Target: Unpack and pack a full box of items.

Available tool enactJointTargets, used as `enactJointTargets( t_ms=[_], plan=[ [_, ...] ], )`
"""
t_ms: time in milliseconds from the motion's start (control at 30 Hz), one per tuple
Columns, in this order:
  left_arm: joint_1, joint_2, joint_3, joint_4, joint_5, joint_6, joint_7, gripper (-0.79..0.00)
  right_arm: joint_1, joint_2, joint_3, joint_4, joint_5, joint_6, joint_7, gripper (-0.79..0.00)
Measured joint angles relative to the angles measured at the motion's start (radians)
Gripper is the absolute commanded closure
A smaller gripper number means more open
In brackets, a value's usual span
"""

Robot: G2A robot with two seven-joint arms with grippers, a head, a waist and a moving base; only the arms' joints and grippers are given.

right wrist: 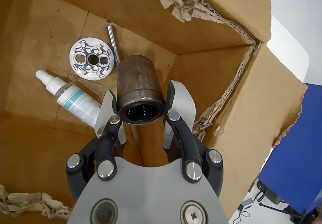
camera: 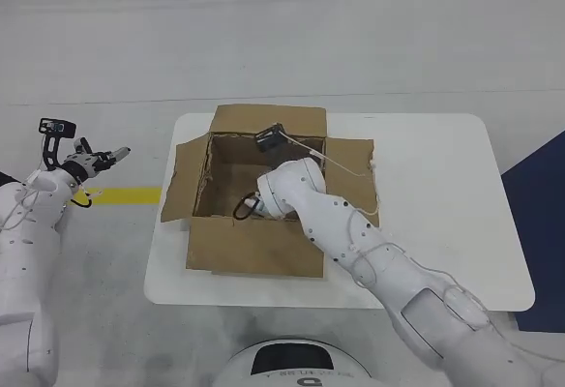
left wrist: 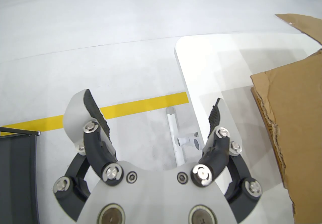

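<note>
Inside the box (camera: 253, 250) on the desk (camera: 437, 193), the right claw (right wrist: 141, 90) grips a steel cylinder (right wrist: 137, 76) above a disc (right wrist: 90, 59), rod (right wrist: 113, 41) and bottle (right wrist: 73, 98); the left claw (left wrist: 152, 96) hangs wide open beside the desk, over the floor (left wrist: 100, 34)

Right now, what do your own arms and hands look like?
The left arm and right arm have white rounded shells with thin pale cables along them. The left hand and right hand each have a grey metal plate, black linkages with silver pins, and pale curved fingers with black ribbed pads.
</note>
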Motion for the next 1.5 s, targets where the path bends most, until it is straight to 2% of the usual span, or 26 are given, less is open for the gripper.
enactJointTargets(
  t_ms=[200,367,400,433,533,667,800,900,967,1067,1200,1233,1300,1400,1500],
  plan=[
    [0.000,0.000,0.000,0.000,0.000,0.000,0.000,-0.785,0.014,-0.017,0.018,0.004,0.012,0.001,-0.013,-0.360],
    [0.000,0.000,0.000,0.000,0.000,0.000,0.000,-0.785,-0.033,-0.003,0.103,-0.118,0.006,-0.014,-0.029,-0.391],
    [0.000,0.000,0.000,0.000,0.000,0.000,0.000,-0.785,-0.050,0.002,0.123,-0.155,0.004,-0.021,-0.036,-0.456],
    [0.000,0.000,0.000,0.000,0.000,0.000,0.000,-0.785,-0.071,0.008,0.146,-0.198,0.002,-0.029,-0.045,-0.471],
    [0.000,0.000,0.000,0.000,0.000,0.000,0.000,-0.785,-0.168,0.033,0.259,-0.373,0.020,-0.058,-0.071,-0.502],
    [0.000,0.000,0.000,0.000,0.000,0.000,0.000,-0.785,-0.330,0.066,0.479,-0.592,0.109,-0.104,-0.118,-0.529],
    [0.000,0.000,0.000,0.000,0.000,0.000,0.000,-0.785,-0.447,0.082,0.699,-0.689,0.294,-0.137,-0.180,-0.551],
    [0.000,0.000,0.000,0.000,0.000,0.000,0.000,-0.785,-0.497,0.089,0.869,-0.670,0.500,-0.173,-0.215,-0.613],
    [0.000,0.000,0.000,0.000,0.000,0.000,0.000,-0.785,-0.514,0.095,0.972,-0.623,0.641,-0.214,-0.226,-0.616],
    [0.000,0.000,0.000,0.000,0.000,0.000,0.000,-0.785,-0.509,0.104,1.061,-0.520,0.752,-0.233,-0.237,-0.637],
    [0.000,0.000,0.000,0.000,0.000,0.000,0.000,-0.785,-0.452,0.115,1.069,-0.370,0.723,-0.198,-0.222,-0.640],
    [0.000,0.000,0.000,0.000,0.000,0.000,0.000,-0.785,-0.439,0.118,1.068,-0.343,0.735,-0.212,-0.206,-0.696],
    [0.000,0.000,0.000,0.000,0.000,0.000,0.000,-0.785,-0.413,0.126,1.062,-0.286,0.805,-0.288,-0.137,-0.739],
    [0.000,0.000,0.000,0.000,0.000,0.000,0.000,-0.785,-0.366,0.140,1.072,-0.202,0.871,-0.357,-0.029,-0.665],
    [0.000,0.000,0.000,0.000,0.000,0.000,0.000,-0.785,-0.321,0.150,1.104,-0.118,1.004,-0.390,0.046,-0.677]
  ],
)
